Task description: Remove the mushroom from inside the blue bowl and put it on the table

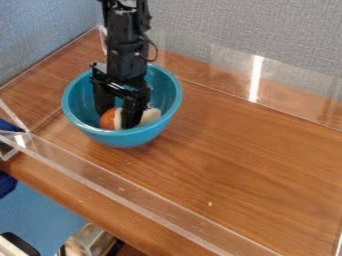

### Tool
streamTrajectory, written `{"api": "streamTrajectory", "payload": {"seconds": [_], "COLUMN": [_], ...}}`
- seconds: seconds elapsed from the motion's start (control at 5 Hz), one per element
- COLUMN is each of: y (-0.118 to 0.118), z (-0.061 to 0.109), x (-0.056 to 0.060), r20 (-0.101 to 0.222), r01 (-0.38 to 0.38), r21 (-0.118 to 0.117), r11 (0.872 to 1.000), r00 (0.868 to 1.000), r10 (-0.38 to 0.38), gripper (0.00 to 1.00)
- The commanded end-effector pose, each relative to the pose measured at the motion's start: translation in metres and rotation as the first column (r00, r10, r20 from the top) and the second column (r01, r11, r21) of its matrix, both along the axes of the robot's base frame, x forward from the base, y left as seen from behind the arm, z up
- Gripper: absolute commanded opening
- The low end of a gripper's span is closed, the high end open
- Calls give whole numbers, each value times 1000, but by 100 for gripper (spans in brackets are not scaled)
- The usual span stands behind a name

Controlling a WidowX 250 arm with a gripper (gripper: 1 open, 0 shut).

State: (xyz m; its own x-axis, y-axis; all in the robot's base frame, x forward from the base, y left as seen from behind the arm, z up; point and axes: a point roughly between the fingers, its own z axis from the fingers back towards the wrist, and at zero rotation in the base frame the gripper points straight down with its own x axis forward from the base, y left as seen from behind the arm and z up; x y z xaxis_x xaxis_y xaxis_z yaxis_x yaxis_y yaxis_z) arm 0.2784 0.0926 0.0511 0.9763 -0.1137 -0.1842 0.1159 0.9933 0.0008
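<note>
The blue bowl (83, 128) sits on the table (247, 150) at the back left. Inside it lies the mushroom (108, 118), orange-brown cap to the left and white stem to the right. My gripper (120, 114) points almost straight down into the bowl. Its black fingers (134, 104) have drawn in on either side of the mushroom's middle and are shut on it. The mushroom still rests low in the bowl, and the fingers hide its middle.
Low clear acrylic walls (160, 195) edge the tabletop on all sides. The nearest wall runs just in front of and to the left of the bowl. Bare wood stretches to the right of the bowl. A grey fabric backdrop (254, 30) stands behind.
</note>
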Motion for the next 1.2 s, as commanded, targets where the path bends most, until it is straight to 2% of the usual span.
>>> {"api": "streamTrajectory", "payload": {"seconds": [0.0, 0.4, 1.0], "y": [1, 0, -1], "z": [12, 25, 28], "x": [8, 13, 19], "r20": [45, 73, 95], "r01": [10, 29, 62], "r21": [18, 21, 23], "r11": [1000, 999, 998], "r00": [999, 997, 993], "r10": [-11, -31, -64], "gripper": [0, 0, 0]}}
